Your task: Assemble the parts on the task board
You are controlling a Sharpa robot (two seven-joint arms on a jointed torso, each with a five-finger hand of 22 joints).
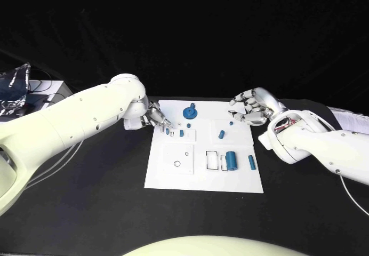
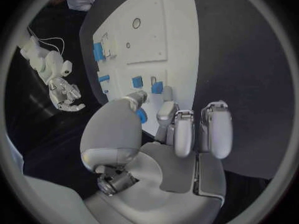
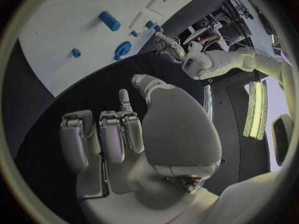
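In the head view, the white board [image 1: 203,165] lies in the middle of the black table [image 1: 92,213]. The left hand [image 1: 154,116] is at the board's left edge, near the far left corner, with its fingertips down over two small blue pieces [image 1: 174,132]. The fingertips hide part of them, so I cannot tell here if the hand holds something. A round blue gear [image 1: 189,112] stands near the far edge of the board. A small blue peg [image 1: 221,134] is in the middle of the right half. A blue cylinder [image 1: 231,158] and a thinner blue pin [image 1: 251,162] lie near the right edge, beside a rectangular slot [image 1: 211,160]. The right hand [image 1: 251,109] is above the far right corner, its fingers curled in and empty, well apart from the pieces.

In the left wrist view, the left hand [image 2: 162,134] holds nothing yet; the blue seen [image 2: 142,115] between the thumb and the fingers is partly covered, so its shape is hard to make out. The board [image 2: 181,30] is just beyond the fingers.

In the right wrist view, the right hand [image 3: 143,134] has its fingers folded over the palm, holding nothing. The gear [image 3: 122,50] and the cylinder [image 3: 109,21] lie on the board [image 3: 56,40] beyond it.
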